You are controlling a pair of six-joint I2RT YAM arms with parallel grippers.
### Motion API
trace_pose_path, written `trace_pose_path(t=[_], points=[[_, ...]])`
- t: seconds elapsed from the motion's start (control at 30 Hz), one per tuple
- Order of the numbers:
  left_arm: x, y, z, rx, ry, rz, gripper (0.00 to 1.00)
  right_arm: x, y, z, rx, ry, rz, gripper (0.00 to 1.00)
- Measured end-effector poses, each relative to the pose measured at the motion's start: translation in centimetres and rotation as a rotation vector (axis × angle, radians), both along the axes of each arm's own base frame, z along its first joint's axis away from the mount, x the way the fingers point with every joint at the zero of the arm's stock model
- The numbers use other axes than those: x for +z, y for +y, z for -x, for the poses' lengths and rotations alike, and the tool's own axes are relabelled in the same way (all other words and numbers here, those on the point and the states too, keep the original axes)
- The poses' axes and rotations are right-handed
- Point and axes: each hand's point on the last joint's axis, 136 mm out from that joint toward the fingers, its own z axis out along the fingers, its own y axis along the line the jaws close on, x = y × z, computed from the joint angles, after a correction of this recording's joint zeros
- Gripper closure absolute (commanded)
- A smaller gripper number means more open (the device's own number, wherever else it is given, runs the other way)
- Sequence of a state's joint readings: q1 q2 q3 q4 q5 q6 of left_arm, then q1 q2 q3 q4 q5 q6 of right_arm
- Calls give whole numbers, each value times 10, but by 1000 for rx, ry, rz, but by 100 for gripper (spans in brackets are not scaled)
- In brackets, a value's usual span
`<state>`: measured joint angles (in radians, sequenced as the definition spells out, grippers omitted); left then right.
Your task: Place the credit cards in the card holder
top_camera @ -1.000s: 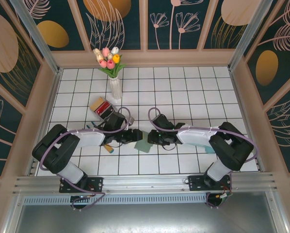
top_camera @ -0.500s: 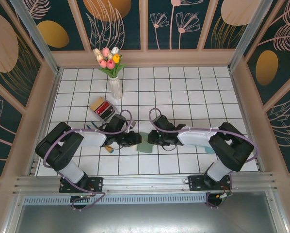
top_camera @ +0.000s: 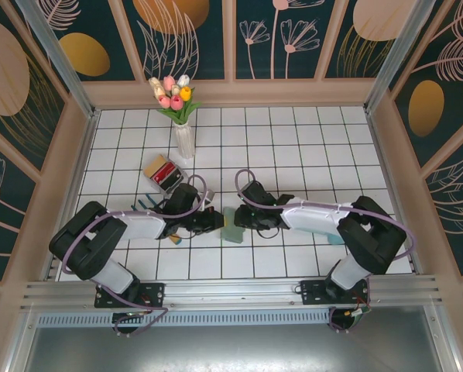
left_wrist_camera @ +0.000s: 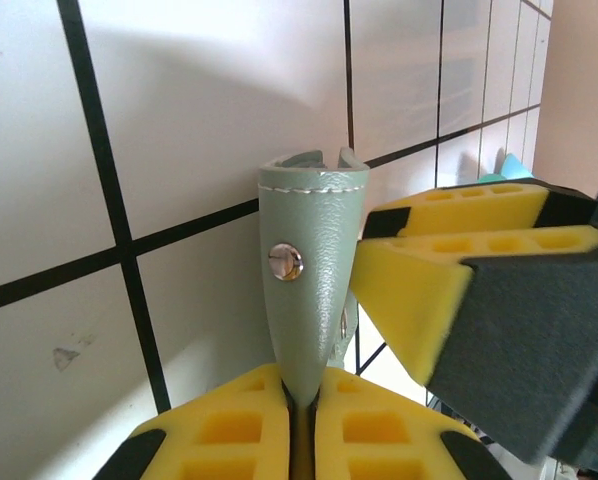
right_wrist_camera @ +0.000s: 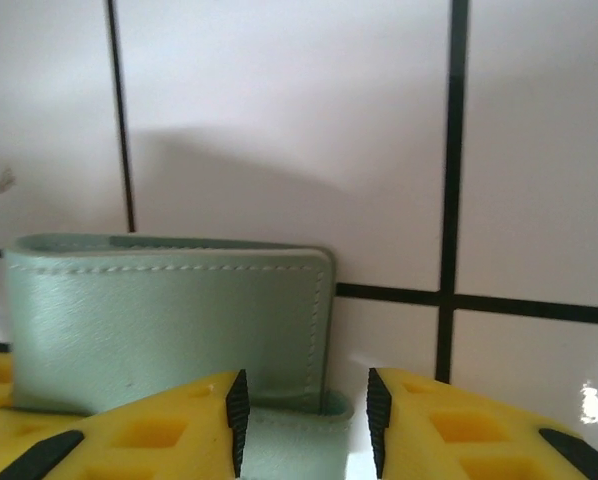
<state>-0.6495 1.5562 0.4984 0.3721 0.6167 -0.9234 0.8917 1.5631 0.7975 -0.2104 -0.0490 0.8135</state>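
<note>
Stitching in pale thread edges the flat sage grey-green card holder (right_wrist_camera: 169, 320), a soft, grained bifold with rounded corners. It sits over the front rows of tiles near the middle, between the two wrists. Whether it lies flat or is raised off the tiles I cannot tell. From the left wrist its narrow side tab points away from the camera, with two leaves showing at the far end and a small round metal snap stud (left_wrist_camera: 285, 261) on its face.

The left gripper (left_wrist_camera: 301, 405) has its yellow ribbed pads pressed together on the near end of that tab, pinching it. The right gripper (right_wrist_camera: 307, 410) comes in from the opposite side. Its yellow fingers stand apart, with a strip of the holder's lower leaf showing in the gap between them.

A pale blue plastic card (top_camera: 336, 239) lies on the tiles, partly under the right arm and well apart from the holder.

The floor is glossy white square tiles (top_camera: 293, 155) with dark grout lines. Tan wooden frames hold dark teal wall panels (top_camera: 177, 39) painted with pale flowers and gold ovals. A white ribbed vase (top_camera: 184, 141) of pink, white and yellow tulips stands at the back left. A clear plastic box with red contents (top_camera: 163, 172) sits just in front of it. A grey metal rail (top_camera: 231, 293) runs along the near edge.
</note>
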Motion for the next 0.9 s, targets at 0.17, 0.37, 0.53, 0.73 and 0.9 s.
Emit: trace_pose_path(t=[0.17,0.37,0.53,0.73,0.9], points=[[3,-1,-4,18,-5,14,95,8,14,7,38,-10,-26,57],[2,0,-6,43,-5,10,96,2,22,12,57,10,-23,57],[-8,8,-7,78,8,-22,99,-9,27,7,49,-7,55,70],[-6,9,-9,89,-6,-27,100,-7,26,-1,-3,-54,149,88],[-1,6,-10,89,-33,-23,100,2,14,-5,-39,-80,138,88]])
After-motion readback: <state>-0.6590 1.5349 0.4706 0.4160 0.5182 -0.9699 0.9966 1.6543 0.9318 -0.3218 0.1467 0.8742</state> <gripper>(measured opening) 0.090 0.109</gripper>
